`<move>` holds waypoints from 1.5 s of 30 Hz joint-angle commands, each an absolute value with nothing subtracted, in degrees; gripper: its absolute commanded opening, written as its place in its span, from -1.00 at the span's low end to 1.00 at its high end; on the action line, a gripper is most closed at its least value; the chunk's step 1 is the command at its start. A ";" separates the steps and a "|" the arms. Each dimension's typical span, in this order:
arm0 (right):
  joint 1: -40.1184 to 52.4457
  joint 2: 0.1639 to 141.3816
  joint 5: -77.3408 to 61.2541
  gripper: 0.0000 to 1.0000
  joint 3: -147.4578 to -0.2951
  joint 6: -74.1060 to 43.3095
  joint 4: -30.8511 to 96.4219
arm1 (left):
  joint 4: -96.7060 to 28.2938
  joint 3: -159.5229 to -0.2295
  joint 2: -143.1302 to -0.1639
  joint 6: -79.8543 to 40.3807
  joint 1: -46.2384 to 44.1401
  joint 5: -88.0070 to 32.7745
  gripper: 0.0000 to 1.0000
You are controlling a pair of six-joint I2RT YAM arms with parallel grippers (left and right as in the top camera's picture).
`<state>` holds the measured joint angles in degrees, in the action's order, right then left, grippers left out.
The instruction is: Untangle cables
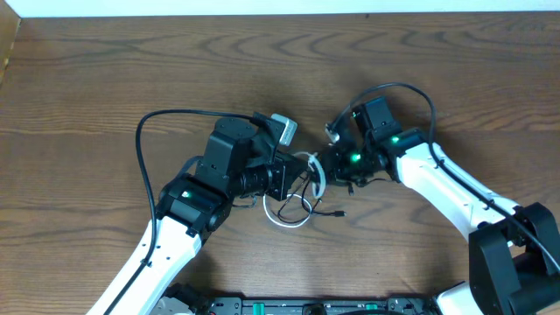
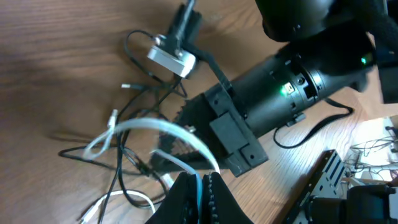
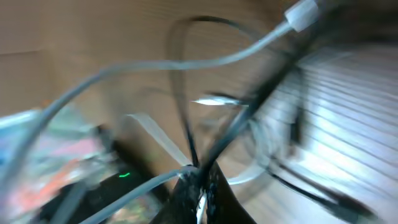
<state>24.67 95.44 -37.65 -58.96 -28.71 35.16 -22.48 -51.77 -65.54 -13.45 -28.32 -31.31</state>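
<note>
The cables [image 1: 302, 203] lie in a small wad between my two grippers: a white cord looping toward the table's front, and thin black cords with a small plug end [image 1: 339, 213]. In the left wrist view my left gripper [image 2: 202, 186] is shut on the white cable [image 2: 155, 127], which arcs away to the left over the black cords [image 2: 121, 177]. The right wrist view is blurred by motion. There my right gripper [image 3: 200, 186] is shut on the cables where black cords [image 3: 186, 130] and a pale strand meet. A white cord with a plug [image 3: 301, 15] crosses above. Overhead, the left gripper [image 1: 296, 172] and right gripper [image 1: 329, 164] stand close together.
The right arm's black gripper body [image 2: 267, 106] fills the middle of the left wrist view, with its silver camera block [image 2: 171, 59] beyond. A thick black arm wire [image 1: 144, 144] loops left of the left arm. Bare wooden table [image 1: 105, 70] surrounds the wad.
</note>
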 commanded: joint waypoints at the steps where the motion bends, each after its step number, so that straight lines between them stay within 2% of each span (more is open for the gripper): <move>1: 24.77 95.04 -18.09 -0.98 -59.29 -28.62 39.31 | -23.88 -52.73 -65.23 -12.67 -28.47 -29.04 -0.85; 12: 23.09 95.04 12.80 -0.98 -59.29 -28.69 52.07 | -31.22 -52.73 -64.79 -12.69 -27.53 -13.39 -0.85; 18: 18.39 95.04 17.17 -0.98 -59.31 -28.71 54.72 | -32.38 -52.73 -62.52 -12.73 -22.50 -12.21 -0.85; 20: 16.86 95.04 14.00 -0.98 -59.29 -28.67 54.11 | -32.75 -52.73 -62.35 -12.75 -21.87 -13.78 -0.85; 23: 15.79 95.04 -9.76 -0.98 -59.29 -12.99 47.62 | -33.21 -52.73 -62.92 -12.75 -21.93 -17.56 -0.85; 29: 17.32 95.04 -38.11 -0.98 -59.31 -1.08 40.88 | -33.67 -52.73 -65.95 -14.26 -21.93 -19.11 -0.85; 34: 18.06 95.04 -36.73 -0.96 -59.31 -0.99 41.04 | -33.85 -52.73 -68.42 -14.24 -21.93 -22.00 -0.84; 37: 18.04 95.04 -35.83 -0.63 -59.31 -0.99 41.50 | -33.82 -52.73 -70.02 -14.22 -21.93 -24.99 -0.85; 39: 18.06 95.04 -35.70 -0.53 -59.31 -0.99 41.58 | -33.85 -52.73 -71.07 -14.24 -21.93 -26.94 -0.84; 45: 18.11 95.04 -35.70 -0.54 -59.29 -0.99 43.94 | -33.85 -52.73 -74.52 -14.22 -22.33 -29.19 -0.84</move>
